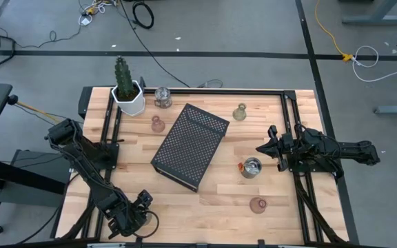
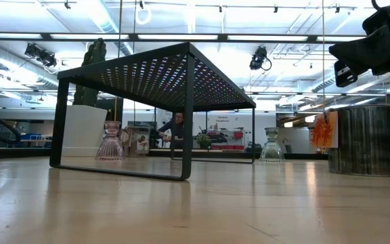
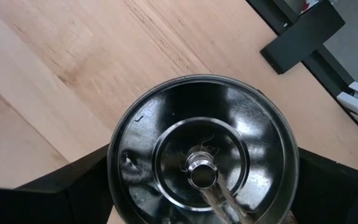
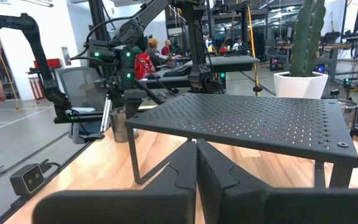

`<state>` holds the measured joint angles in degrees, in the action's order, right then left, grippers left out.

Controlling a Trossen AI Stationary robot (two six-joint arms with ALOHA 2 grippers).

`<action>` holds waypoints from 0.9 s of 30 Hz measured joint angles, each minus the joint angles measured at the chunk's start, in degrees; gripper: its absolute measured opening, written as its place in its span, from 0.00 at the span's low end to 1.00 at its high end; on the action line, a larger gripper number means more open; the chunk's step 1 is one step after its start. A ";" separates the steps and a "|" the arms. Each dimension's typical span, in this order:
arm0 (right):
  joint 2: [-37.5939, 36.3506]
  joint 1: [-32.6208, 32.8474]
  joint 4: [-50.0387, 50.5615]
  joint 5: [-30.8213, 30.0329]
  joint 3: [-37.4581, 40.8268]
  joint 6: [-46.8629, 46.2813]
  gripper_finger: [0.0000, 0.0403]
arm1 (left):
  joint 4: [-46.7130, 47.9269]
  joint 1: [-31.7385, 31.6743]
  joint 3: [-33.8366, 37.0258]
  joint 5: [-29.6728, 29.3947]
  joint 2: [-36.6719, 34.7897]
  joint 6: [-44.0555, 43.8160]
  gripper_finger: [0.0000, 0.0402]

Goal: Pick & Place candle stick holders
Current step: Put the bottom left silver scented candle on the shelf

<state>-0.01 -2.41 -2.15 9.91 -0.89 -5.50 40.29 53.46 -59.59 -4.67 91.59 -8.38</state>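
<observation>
1. A shiny silver holder [image 3: 202, 155] sits clamped between the left gripper [image 1: 138, 210]'s fingers, at the near left corner of the table [image 1: 219, 193]
2. Another silver holder [image 1: 251, 167] rests near the right gripper [image 1: 264, 148], whose fingers are pressed together on nothing
3. A pink holder [image 1: 257, 204] stands near the front edge; a second pink holder [image 1: 157, 124] stands beside the tray's far left side
4. The olive holder [image 1: 240, 112] and what looks like a clear holder [image 1: 163, 96] stand near the far edge
5. The black tray [image 1: 190, 145] stands mid-table; a cactus pot [image 1: 128, 96] is at the far left
</observation>
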 joint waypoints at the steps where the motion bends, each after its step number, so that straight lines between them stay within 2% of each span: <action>1: 0.00 0.01 0.00 0.00 -0.02 0.02 0.03 | 0.00 -0.01 0.00 0.00 0.00 0.00 0.95; 19: 0.00 0.00 0.00 0.00 0.00 0.00 0.03 | 0.10 0.01 0.00 0.00 -0.79 -0.41 0.94; 27: 0.00 0.02 0.00 0.00 -0.01 0.00 0.03 | 4.25 -0.05 -4.37 -0.18 -2.89 -0.44 0.94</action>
<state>-0.01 -2.40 -2.15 9.91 -0.90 -5.49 44.55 53.41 -63.96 -4.85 88.70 -8.82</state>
